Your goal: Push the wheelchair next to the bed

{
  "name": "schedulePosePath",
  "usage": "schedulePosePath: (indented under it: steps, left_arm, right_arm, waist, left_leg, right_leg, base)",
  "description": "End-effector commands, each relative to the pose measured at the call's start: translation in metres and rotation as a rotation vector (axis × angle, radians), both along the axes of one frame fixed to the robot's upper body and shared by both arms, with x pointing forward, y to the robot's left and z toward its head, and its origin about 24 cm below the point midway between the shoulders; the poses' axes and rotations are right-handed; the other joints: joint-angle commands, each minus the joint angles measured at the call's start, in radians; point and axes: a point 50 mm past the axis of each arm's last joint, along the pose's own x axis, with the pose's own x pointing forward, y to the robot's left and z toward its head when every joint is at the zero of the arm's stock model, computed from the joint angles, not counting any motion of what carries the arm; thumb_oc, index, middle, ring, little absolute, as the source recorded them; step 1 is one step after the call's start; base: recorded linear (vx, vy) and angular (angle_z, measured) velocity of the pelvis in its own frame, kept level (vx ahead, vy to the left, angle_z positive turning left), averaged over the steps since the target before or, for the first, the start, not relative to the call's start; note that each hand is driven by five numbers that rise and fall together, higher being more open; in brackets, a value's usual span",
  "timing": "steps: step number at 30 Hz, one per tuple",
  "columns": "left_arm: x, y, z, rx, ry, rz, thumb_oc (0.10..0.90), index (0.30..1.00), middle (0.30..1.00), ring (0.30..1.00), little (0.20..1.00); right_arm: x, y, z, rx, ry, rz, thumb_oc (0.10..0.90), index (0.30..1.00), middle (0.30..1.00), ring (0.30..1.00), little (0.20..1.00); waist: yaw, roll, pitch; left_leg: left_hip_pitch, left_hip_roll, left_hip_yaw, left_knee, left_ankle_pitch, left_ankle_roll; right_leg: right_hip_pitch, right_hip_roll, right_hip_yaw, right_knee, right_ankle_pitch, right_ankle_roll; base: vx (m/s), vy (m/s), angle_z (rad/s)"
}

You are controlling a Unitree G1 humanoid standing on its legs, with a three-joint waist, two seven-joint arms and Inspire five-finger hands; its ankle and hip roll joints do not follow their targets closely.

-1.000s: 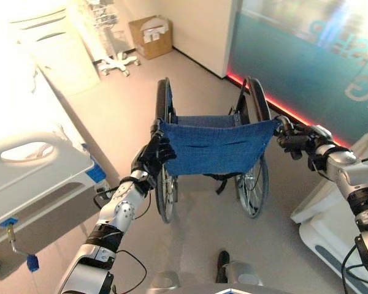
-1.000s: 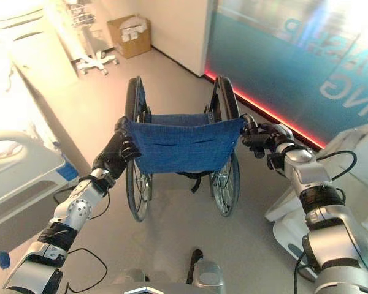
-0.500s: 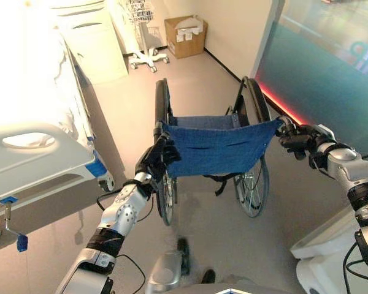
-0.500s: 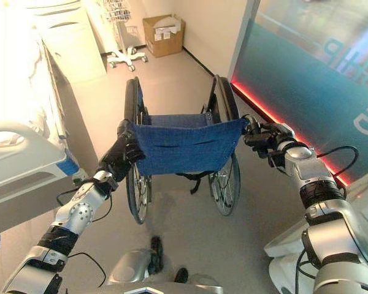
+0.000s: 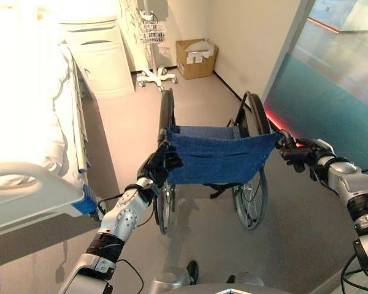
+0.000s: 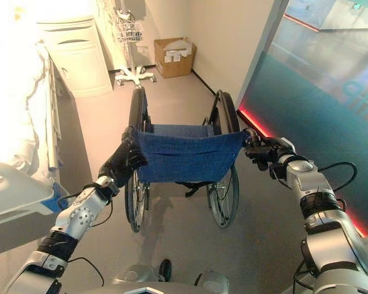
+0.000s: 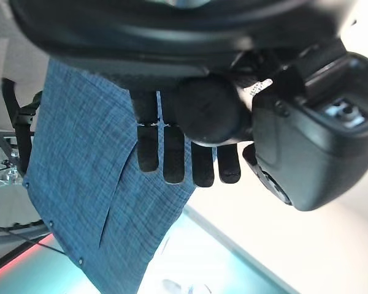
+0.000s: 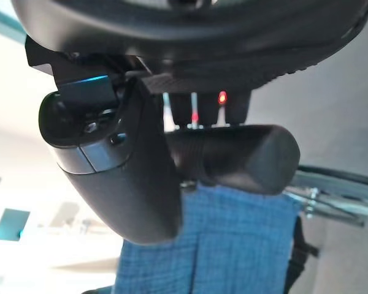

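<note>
Left hand (image 5: 160, 164) curls its fingers around the wheelchair's (image 5: 213, 160) left push handle (image 7: 203, 111); right hand (image 5: 296, 153) clamps the right handle (image 8: 233, 156). Blue-backed wheelchair stands on the floor (image 5: 129, 119) beside the bed (image 5: 30, 122), which lies to its left.

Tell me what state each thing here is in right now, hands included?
wheelchair: upright on its wheels, seat empty, beside the bed but apart from it.
left hand: curled round the wheelchair's left push handle.
right hand: curled round the right push handle.
bed: side rail down, white bedding on it.
cardboard box: open, on the floor against the wall.
cabinet: shut.
</note>
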Motion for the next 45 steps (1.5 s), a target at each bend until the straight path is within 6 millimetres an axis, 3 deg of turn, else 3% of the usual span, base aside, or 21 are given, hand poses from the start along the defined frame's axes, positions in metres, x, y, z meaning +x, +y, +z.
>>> schedulePosePath:
  steps: [1, 4, 8, 9, 13, 15, 18, 20, 21, 23, 26, 27, 30, 32, 33, 36, 39, 41, 42, 43, 45]
  left_arm:
    - [0.023, -0.032, 0.061, -0.016, -0.293, -0.148, 0.4, 0.3, 0.3, 0.3, 0.3]
    - [0.025, -0.038, 0.064, -0.014, -0.303, -0.173, 0.4, 0.3, 0.3, 0.3, 0.3]
    - [0.025, -0.041, 0.058, -0.015, -0.292, -0.19, 0.4, 0.3, 0.3, 0.3, 0.3]
    - [0.023, -0.043, 0.055, -0.016, -0.28, -0.201, 0.4, 0.3, 0.3, 0.3, 0.3]
    - [0.02, -0.042, 0.051, -0.022, -0.259, -0.191, 0.4, 0.3, 0.3, 0.3, 0.3]
    - [0.02, -0.037, 0.049, -0.035, -0.241, -0.163, 0.4, 0.3, 0.3, 0.3, 0.3]
    - [0.016, -0.034, 0.048, -0.048, -0.242, -0.14, 0.4, 0.3, 0.3, 0.3, 0.3]
    - [0.016, -0.034, 0.048, -0.054, -0.244, -0.125, 0.4, 0.3, 0.3, 0.3, 0.3]
    - [0.016, -0.036, 0.048, -0.063, -0.246, -0.125, 0.4, 0.3, 0.3, 0.3, 0.3]
    - [0.017, -0.037, 0.048, -0.067, -0.25, -0.12, 0.4, 0.3, 0.3, 0.3, 0.3]
    - [0.019, -0.041, 0.053, -0.079, -0.261, -0.114, 0.4, 0.3, 0.3, 0.3, 0.3]
    - [0.019, -0.041, 0.054, -0.08, -0.262, -0.113, 0.4, 0.3, 0.3, 0.3, 0.3]
    - [0.016, -0.044, 0.054, -0.085, -0.274, -0.08, 0.4, 0.3, 0.3, 0.3, 0.3]
    - [0.015, -0.043, 0.056, -0.089, -0.279, -0.061, 0.4, 0.3, 0.3, 0.3, 0.3]
    - [0.014, -0.042, 0.056, -0.093, -0.278, -0.054, 0.4, 0.3, 0.3, 0.3, 0.3]
    - [0.017, -0.039, 0.058, -0.088, -0.274, -0.028, 0.4, 0.3, 0.3, 0.3, 0.3]
    - [0.019, -0.038, 0.059, -0.082, -0.265, -0.016, 0.4, 0.3, 0.3, 0.3, 0.3]
    - [0.021, -0.039, 0.06, -0.069, -0.262, -0.021, 0.4, 0.3, 0.3, 0.3, 0.3]
    - [0.021, -0.039, 0.059, -0.065, -0.26, -0.023, 0.4, 0.3, 0.3, 0.3, 0.3]
    - [0.022, -0.039, 0.06, -0.067, -0.258, -0.02, 0.4, 0.3, 0.3, 0.3, 0.3]
    - [0.025, -0.04, 0.061, -0.069, -0.261, -0.01, 0.4, 0.3, 0.3, 0.3, 0.3]
  right_arm:
    - [0.04, 0.063, 0.07, 0.07, -0.328, 0.264, 0.4, 0.3, 0.3, 0.3, 0.3]
    - [0.044, 0.063, 0.081, 0.053, -0.348, 0.271, 0.4, 0.3, 0.3, 0.3, 0.3]
    - [0.045, 0.064, 0.085, 0.044, -0.346, 0.278, 0.4, 0.3, 0.3, 0.3, 0.3]
    - [0.045, 0.064, 0.085, 0.037, -0.34, 0.272, 0.4, 0.3, 0.3, 0.3, 0.3]
    - [0.043, 0.066, 0.086, 0.029, -0.337, 0.284, 0.4, 0.3, 0.3, 0.3, 0.3]
    - [0.045, 0.07, 0.088, 0.034, -0.333, 0.295, 0.4, 0.3, 0.3, 0.3, 0.3]
    - [0.045, 0.071, 0.086, 0.009, -0.326, 0.278, 0.4, 0.3, 0.3, 0.3, 0.3]
    - [0.045, 0.071, 0.085, 0.006, -0.328, 0.271, 0.4, 0.3, 0.3, 0.3, 0.3]
    - [0.044, 0.069, 0.082, 0.006, -0.332, 0.238, 0.4, 0.3, 0.3, 0.3, 0.3]
    - [0.045, 0.069, 0.08, -0.006, -0.331, 0.217, 0.4, 0.3, 0.3, 0.3, 0.3]
    - [0.05, 0.076, 0.085, -0.025, -0.325, 0.189, 0.4, 0.3, 0.3, 0.3, 0.3]
    - [0.051, 0.077, 0.086, -0.026, -0.325, 0.185, 0.4, 0.3, 0.3, 0.3, 0.3]
    - [0.051, 0.078, 0.082, -0.019, -0.312, 0.162, 0.4, 0.3, 0.3, 0.3, 0.3]
    - [0.049, 0.075, 0.077, -0.021, -0.304, 0.16, 0.4, 0.3, 0.3, 0.3, 0.3]
    - [0.048, 0.073, 0.075, -0.023, -0.298, 0.162, 0.4, 0.3, 0.3, 0.3, 0.3]
    - [0.049, 0.075, 0.067, -0.019, -0.269, 0.193, 0.4, 0.3, 0.3, 0.3, 0.3]
    - [0.049, 0.077, 0.06, 0.006, -0.26, 0.204, 0.4, 0.3, 0.3, 0.3, 0.3]
    - [0.045, 0.079, 0.054, 0.03, -0.26, 0.231, 0.4, 0.3, 0.3, 0.3, 0.3]
    - [0.042, 0.078, 0.053, 0.035, -0.258, 0.237, 0.4, 0.3, 0.3, 0.3, 0.3]
    - [0.04, 0.078, 0.051, 0.038, -0.256, 0.245, 0.4, 0.3, 0.3, 0.3, 0.3]
    - [0.04, 0.081, 0.05, 0.038, -0.257, 0.26, 0.4, 0.3, 0.3, 0.3, 0.3]
  waist:
    - [0.056, -0.051, -0.052]
    - [0.003, -0.075, -0.023]
    - [-0.022, -0.082, -0.023]
    - [-0.021, -0.091, -0.031]
    - [-0.031, -0.087, -0.049]
    - [-0.031, -0.083, -0.065]
    - [-0.024, -0.099, -0.066]
    - [-0.023, -0.101, -0.065]
    - [-0.02, -0.103, -0.062]
    - [-0.015, -0.097, -0.061]
    - [0.004, -0.062, -0.058]
    - [0.006, -0.061, -0.056]
    - [0.043, -0.031, -0.071]
    - [0.053, -0.025, -0.081]
    - [0.059, -0.03, -0.085]
    - [0.086, -0.056, -0.104]
    - [0.123, -0.084, -0.114]
    - [0.123, -0.071, -0.115]
    - [0.111, -0.066, -0.112]
    - [0.092, -0.047, -0.11]
    - [0.07, -0.04, -0.104]
  left_leg:
    - [-0.031, 0.005, 0.226, 0.074, -0.114, -0.096]
    - [0.021, -0.018, 0.127, 0.083, -0.198, -0.097]
    - [0.039, -0.013, 0.063, 0.122, -0.254, -0.095]
    - [0.033, 0.0, 0.04, 0.154, -0.269, -0.104]
    - [0.037, 0.065, 0.031, 0.229, -0.246, -0.158]
    - [0.031, 0.132, 0.045, 0.308, -0.134, -0.197]
    - [-0.076, 0.144, 0.112, 0.548, -0.039, -0.197]
    - [-0.113, 0.148, 0.148, 0.607, -0.041, -0.193]
    - [-0.156, 0.162, 0.216, 0.612, -0.054, -0.187]
    - [-0.16, 0.15, 0.241, 0.563, -0.067, -0.185]
    - [-0.144, 0.115, 0.317, 0.343, -0.041, -0.207]
    - [-0.141, 0.111, 0.322, 0.329, -0.037, -0.208]
    - [-0.218, 0.049, 0.423, 0.035, 0.046, -0.226]
    - [-0.243, 0.053, 0.46, -0.031, 0.087, -0.223]
    - [-0.248, 0.048, 0.466, -0.043, 0.101, -0.222]
    - [-0.253, 0.02, 0.441, 0.031, 0.013, -0.161]
    - [-0.244, -0.003, 0.425, 0.063, -0.038, -0.104]
    - [-0.199, -0.016, 0.369, 0.05, -0.046, -0.076]
    - [-0.174, -0.021, 0.336, 0.046, -0.045, -0.076]
    - [-0.153, -0.003, 0.322, 0.043, -0.034, -0.074]
    - [-0.107, -0.002, 0.293, 0.033, -0.048, -0.073]
  right_leg:
    - [0.016, -0.076, 0.043, -0.208, 0.298, 0.05]
    - [-0.1, -0.082, 0.188, -0.452, 0.439, 0.112]
    - [-0.125, -0.066, 0.277, -0.458, 0.451, 0.114]
    - [-0.103, -0.067, 0.299, -0.417, 0.419, 0.113]
    - [-0.079, -0.027, 0.291, -0.36, 0.327, 0.091]
    - [-0.056, 0.01, 0.26, -0.33, 0.267, 0.037]
    - [0.002, 0.042, 0.205, -0.344, 0.228, -0.031]
    - [0.019, 0.049, 0.18, -0.347, 0.217, -0.049]
    - [0.052, 0.059, 0.135, -0.355, 0.198, -0.065]
    - [0.073, 0.067, 0.106, -0.36, 0.182, -0.063]
    - [0.139, 0.121, 0.063, -0.371, 0.133, -0.064]
    - [0.145, 0.124, 0.061, -0.372, 0.13, -0.064]
    - [0.253, 0.199, 0.057, -0.41, 0.07, -0.058]
    - [0.293, 0.217, 0.052, -0.416, 0.042, -0.065]
    - [0.306, 0.217, 0.049, -0.414, 0.027, -0.068]
    - [0.31, 0.191, 0.057, -0.366, -0.001, -0.053]
    - [0.316, 0.114, 0.017, -0.227, 0.067, 0.008]
    - [0.247, 0.03, 0.022, 0.083, 0.178, 0.056]
    - [0.196, 0.021, 0.056, 0.188, 0.199, 0.063]
    - [0.126, 0.029, 0.074, 0.248, 0.234, 0.045]
    - [0.063, -0.002, 0.076, 0.18, 0.221, 0.027]
  base:
    - [0.26, -0.304, 0.56]
    - [0.43, -0.471, 0.34]
    - [0.33, -0.405, 0.96]
    - [0.25, -0.409, 1.76]
    - [0.24, -0.439, 1.2]
    - [0.27, -0.494, 0.8]
    - [0.18, -0.459, 0.33]
    - [0.16, -0.321, 0.03]
    - [0.19, -0.259, 0.06]
    - [0.21, -0.195, 0.33]
    - [0.27, -0.108, 0.34]
    - [0.24, -0.053, 0.25]
    - [0.48, -0.07, 0.09]
    - [0.37, -0.032, -0.08]
    - [0.39, -0.052, -0.33]
    - [0.37, -0.05, -0.36]
    - [0.32, 0.024, -0.33]
    - [0.37, 0.124, -0.13]
    - [0.35, 0.09, 0.31]
    - [0.31, 0.024, 0.65]
    - [0.3, -0.082, 0.78]
